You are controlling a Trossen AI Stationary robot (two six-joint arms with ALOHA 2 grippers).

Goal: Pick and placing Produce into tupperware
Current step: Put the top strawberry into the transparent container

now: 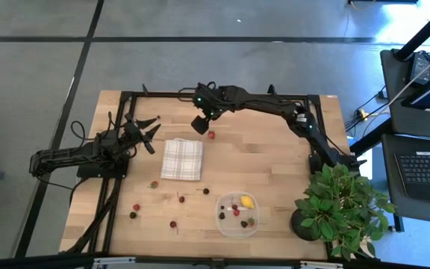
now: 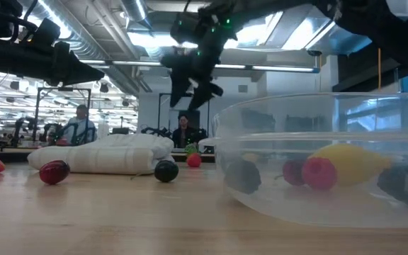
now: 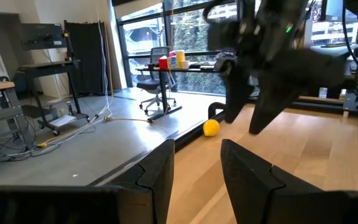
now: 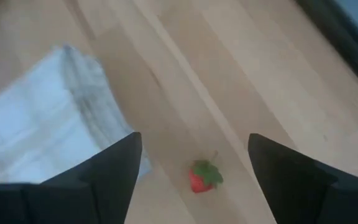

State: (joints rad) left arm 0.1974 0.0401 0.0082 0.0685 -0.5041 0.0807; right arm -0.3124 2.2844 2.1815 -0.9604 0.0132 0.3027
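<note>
1. The clear tupperware (image 1: 237,217) sits low in the high view, right of centre, on the wooden table (image 1: 275,161); inside it lie a yellow lemon-like fruit (image 1: 247,201) and a handful of small red and dark berries; in the low view its wall (image 2: 324,156) fills the right half of the frame, the yellow fruit and a pink-red berry showing through.
2. Loose produce is scattered to the left of the container along the lower part of the high view; a dark berry (image 1: 134,215) and red ones sit near the lower-left table edge, more between there and the tupperware.
3. One red strawberry-like berry (image 1: 211,135) with a green cap lies apart from the rest, upper centre, just right of the folded checked cloth (image 1: 182,158); the right wrist view has it (image 4: 202,177) plain on the wood between the two dark fingers.
4. Right gripper (image 1: 200,124) hangs above the table just upper-left of that berry; fingers spread wide, nothing between them.
5. Left gripper (image 1: 149,131) waits at the left, beside the cloth's upper-left corner; its fingers (image 3: 157,171) stand partly apart with nothing in them.
6. A second yellow fruit (image 3: 211,127) lies at the table's far edge in the left wrist view.
7. A leafy potted plant (image 1: 342,205) stands at the lower right.
</note>
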